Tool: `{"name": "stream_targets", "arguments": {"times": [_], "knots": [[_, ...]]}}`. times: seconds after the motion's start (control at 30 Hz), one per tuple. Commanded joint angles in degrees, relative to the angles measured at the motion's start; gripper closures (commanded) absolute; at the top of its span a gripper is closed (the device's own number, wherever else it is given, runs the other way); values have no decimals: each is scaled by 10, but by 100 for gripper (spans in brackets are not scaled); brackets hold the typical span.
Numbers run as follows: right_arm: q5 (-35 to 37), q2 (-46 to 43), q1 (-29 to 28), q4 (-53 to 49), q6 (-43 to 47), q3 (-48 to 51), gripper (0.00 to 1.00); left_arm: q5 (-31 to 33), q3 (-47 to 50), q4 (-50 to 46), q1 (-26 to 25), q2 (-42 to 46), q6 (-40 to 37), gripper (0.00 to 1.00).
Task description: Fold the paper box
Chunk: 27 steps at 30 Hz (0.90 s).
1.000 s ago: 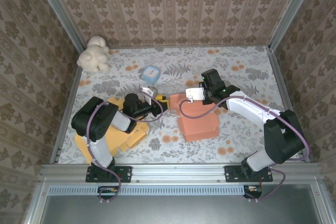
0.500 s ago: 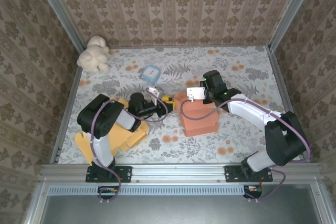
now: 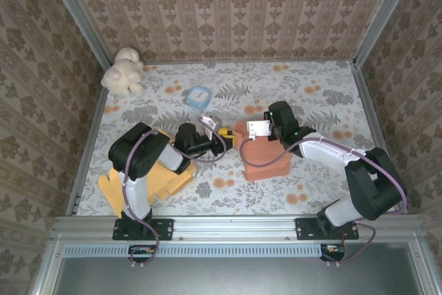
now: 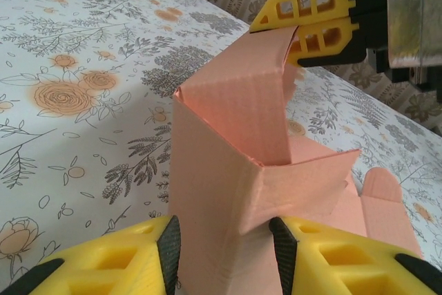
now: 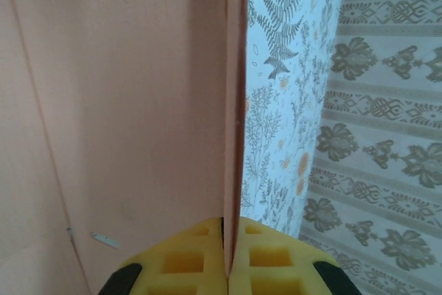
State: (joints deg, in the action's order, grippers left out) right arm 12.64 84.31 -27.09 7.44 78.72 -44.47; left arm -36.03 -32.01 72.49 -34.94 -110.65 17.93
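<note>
A salmon-pink corrugated paper box [image 3: 266, 158] stands half-folded on the flower-patterned counter [image 3: 311, 94]. The left gripper [image 4: 224, 240], jaws part-way apart, clasps the box's left corner between its yellow fingers. The right gripper [image 5: 230, 236] pinches a raised flap at the box's far edge, jaws closed tight.

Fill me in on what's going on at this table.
Two robot arms are folding a salmon-coloured paper box in the middle of the floral table. The left pincer straddles one end of the box, one finger on each side wall. The right pincer is shut on a thin upright flap at the same end. The box is half formed, its top flaps open. A flat yellow cardboard sheet lies by the left arm.
</note>
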Motion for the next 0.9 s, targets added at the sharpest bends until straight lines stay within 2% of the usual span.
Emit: {"name": "stream_targets", "arguments": {"times": [0.0,0.2,0.37,0.57,0.87], "knots": [[30,-13,-15,119,57,36,100,15,-10,14,-6,-4,5,56],[63,-9,-44,187,77,62,100,48,-12,15,-18,-6,9,56],[81,-12,-59,195,67,67,100,89,-5,15,-21,2,20,56],[101,-6,-70,208,43,75,100,107,-1,15,-30,9,23,55],[108,12,-87,220,22,81,100,221,20,16,-35,32,21,55]]}}
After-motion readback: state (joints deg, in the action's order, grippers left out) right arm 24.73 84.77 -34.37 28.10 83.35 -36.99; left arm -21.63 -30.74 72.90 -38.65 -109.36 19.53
